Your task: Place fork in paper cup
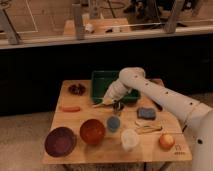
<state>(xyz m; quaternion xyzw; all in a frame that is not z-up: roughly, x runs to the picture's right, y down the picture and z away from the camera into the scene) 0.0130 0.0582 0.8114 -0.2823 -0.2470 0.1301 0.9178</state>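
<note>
Pinching the fork [98, 104] at 1 end, the gripper [106, 101] sits low over the bench [70, 120], just in front of the green tray [102, 81]. The fork's free end pokes out to the left of the gripper. The paper cup [129, 140] stands well apart near the front edge, past the blue cup [113, 123].

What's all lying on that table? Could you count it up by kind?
Bowls: 2, purple bowl, orange bowl
Cups: 3, blue cup, paper cup, metal cup
Utensils: 2, fork, pale utensil
Food: 2, carrot, round fruit
Sponges: 1, blue sponge
Trays: 1, green tray
Unclear: 2, dark lump, black-handled thing
Total: 13
The gripper is shut on the fork, just in front of the green tray.
</note>
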